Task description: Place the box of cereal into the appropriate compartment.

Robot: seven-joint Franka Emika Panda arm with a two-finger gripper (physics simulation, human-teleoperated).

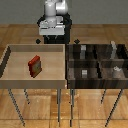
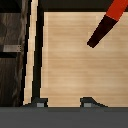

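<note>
In the exterior view, a light wooden tray (image 1: pixel 10 65) was seen on thin legs at the exterior view's left, and a dark divided tray (image 1: pixel 97 62) stood just beside it at the exterior view's right, its compartments holding several small grey blocks (image 1: pixel 84 72). The box of cereal (image 1: pixel 35 66), small, flat and red with a yellowish patch, was seen standing upright in the light tray, roughly at its middle, apart from the walls. The robot arm (image 1: pixel 52 15) was raised at the far side, above the far edge of the trays, and nothing was carried by it; its gripper could be made out there. In the wrist view, the gripper (image 2: pixel 64 102) was shown by two grey fingertips (image 2: pixel 40 103) held apart with nothing between them, over the pale tray floor. A corner of the red box was seen at the picture's edge, well clear of the fingers. The step in hand was judged to be the approach, with no grasp yet made. The next move was judged to call for centring over the box, descending, and closing across its narrow sides.
</note>
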